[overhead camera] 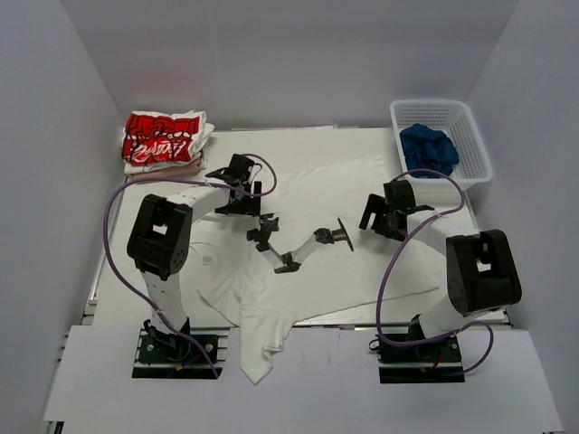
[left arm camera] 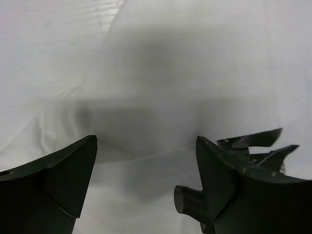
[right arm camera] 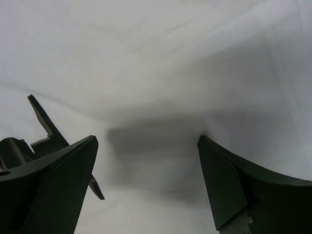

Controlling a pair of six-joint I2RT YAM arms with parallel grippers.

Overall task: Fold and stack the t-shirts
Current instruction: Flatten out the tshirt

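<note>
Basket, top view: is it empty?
No, a bunched blue cloth lies inside the basket at the table's far right corner.

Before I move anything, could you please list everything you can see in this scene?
plain white t-shirt: one, white, spread rumpled across the middle of the table, one part hanging over the near edge
printed t-shirt: one, white with red-and-black print, folded, far left corner
basket: one, white, far right corner
blue cloth: one, blue, bunched inside the basket
table: one, white, under everything
left arm, right arm: two, black and white with purple cables, bases at the near edge
left gripper: one, black, open above the white shirt
right gripper: one, black, open above the white shirt
</note>
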